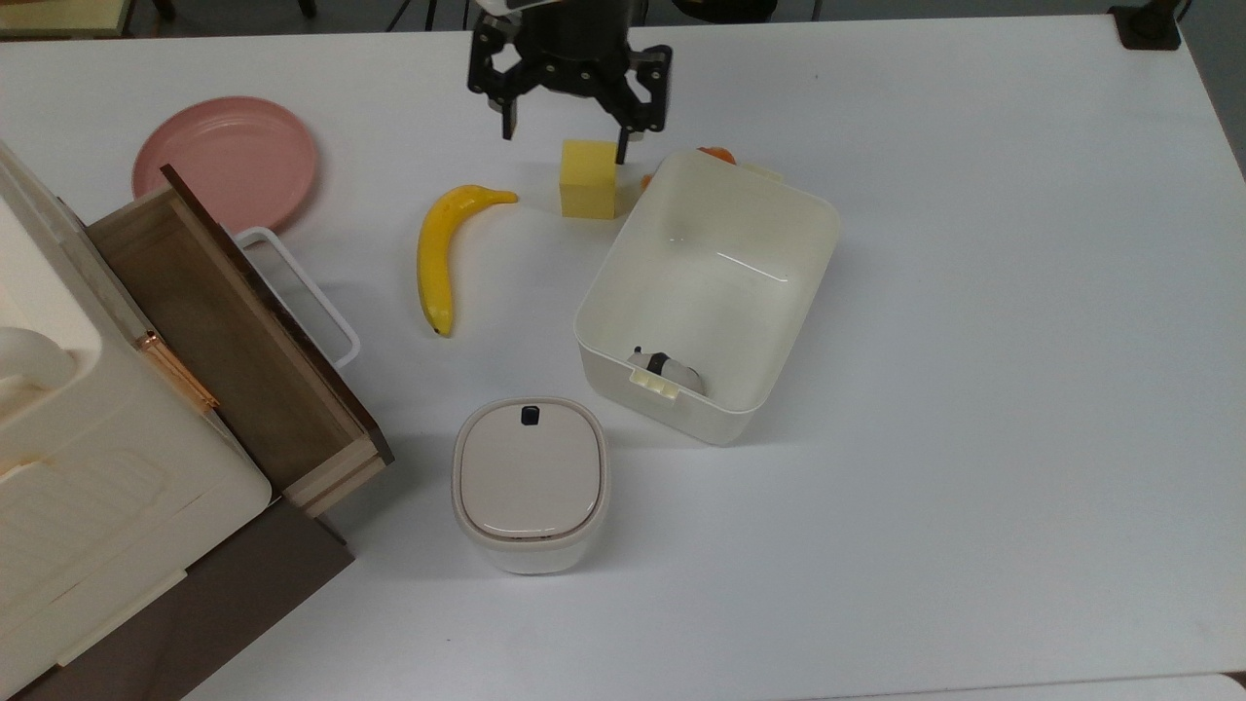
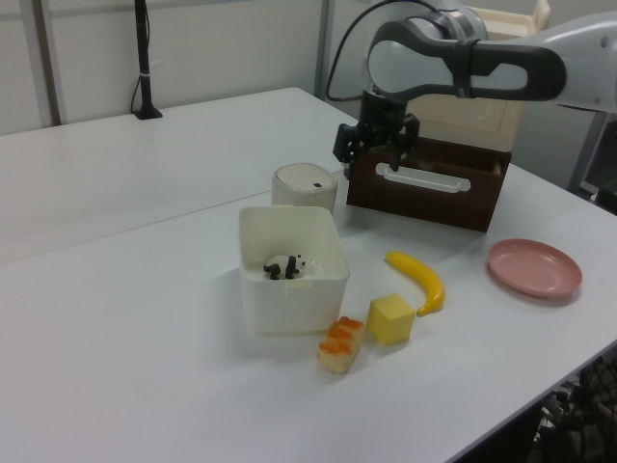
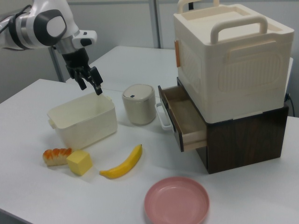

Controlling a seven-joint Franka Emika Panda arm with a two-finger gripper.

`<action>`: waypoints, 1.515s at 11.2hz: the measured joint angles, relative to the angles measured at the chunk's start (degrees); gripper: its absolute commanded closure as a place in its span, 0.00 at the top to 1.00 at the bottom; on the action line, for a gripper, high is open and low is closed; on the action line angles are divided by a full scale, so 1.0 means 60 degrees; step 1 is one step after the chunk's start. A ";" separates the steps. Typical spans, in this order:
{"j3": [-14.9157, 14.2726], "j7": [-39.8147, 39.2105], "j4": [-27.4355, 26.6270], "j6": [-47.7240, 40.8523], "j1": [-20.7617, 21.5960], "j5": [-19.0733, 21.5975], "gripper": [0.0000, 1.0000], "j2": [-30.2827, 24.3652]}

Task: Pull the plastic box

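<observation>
The top view looks straight down on the desk (image 1: 973,389) from overhead, cabinet (image 1: 88,467) at the top view's left edge. The left view stands off one desk corner, looking across at a slant, with the cabinet (image 2: 453,106) at the far side and the plate (image 2: 535,268) at the left view's right. The right view faces from the opposite side, nearer the cabinet (image 3: 229,70), plate (image 3: 176,201) in front. All three share the box (image 1: 711,292), banana (image 1: 443,248) and bin (image 1: 531,482).

Claw (image 1: 567,125) raised, fingers spread.
</observation>
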 measured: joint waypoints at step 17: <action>-0.1204 -0.0964 -0.0102 -0.0154 0.0257 0.1727 1.00 -0.0718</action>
